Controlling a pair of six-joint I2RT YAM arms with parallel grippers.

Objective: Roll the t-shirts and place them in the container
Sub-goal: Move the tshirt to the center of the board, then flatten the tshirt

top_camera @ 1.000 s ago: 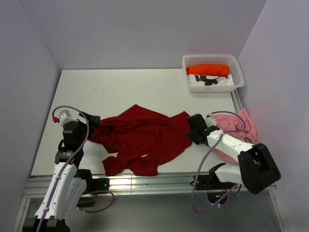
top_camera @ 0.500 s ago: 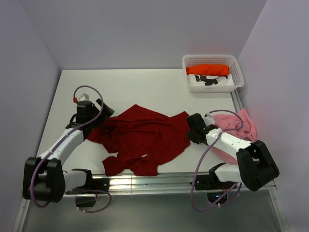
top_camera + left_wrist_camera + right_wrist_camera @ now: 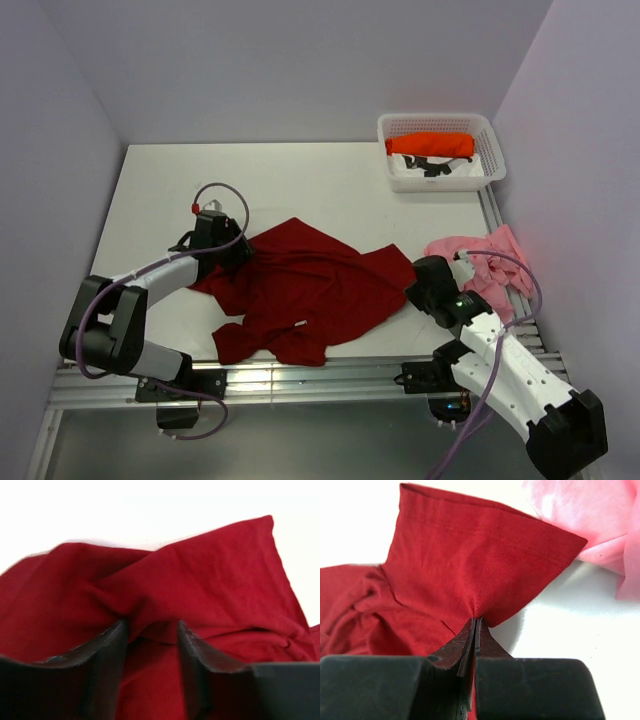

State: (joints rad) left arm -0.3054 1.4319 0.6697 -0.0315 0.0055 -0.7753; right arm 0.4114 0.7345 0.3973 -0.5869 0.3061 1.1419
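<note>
A dark red t-shirt [image 3: 300, 290] lies crumpled in the middle of the table. My left gripper [image 3: 236, 256] sits at its far left edge. In the left wrist view the jaws [image 3: 150, 626] stand apart, with a fold of the red cloth [image 3: 210, 575] bunched between the fingertips. My right gripper [image 3: 418, 288] is shut on the shirt's right sleeve hem [image 3: 470, 565], pinched at the tips [image 3: 476, 621]. A pale pink t-shirt [image 3: 482, 266] lies heaped at the table's right edge, beside the right gripper. A bright orange t-shirt [image 3: 430, 145] lies rolled in the basket.
A white lattice basket [image 3: 494, 128] stands at the far right corner, holding the orange roll and some white and black cloth [image 3: 432, 168]. The pink shirt [image 3: 590, 515] lies just right of the pinched sleeve. Walls close in the table on three sides.
The left arm moved right and down onto the red shirt's left edge, and its jaws narrowed. The right gripper shut on the sleeve and drew it toward the near right.
</note>
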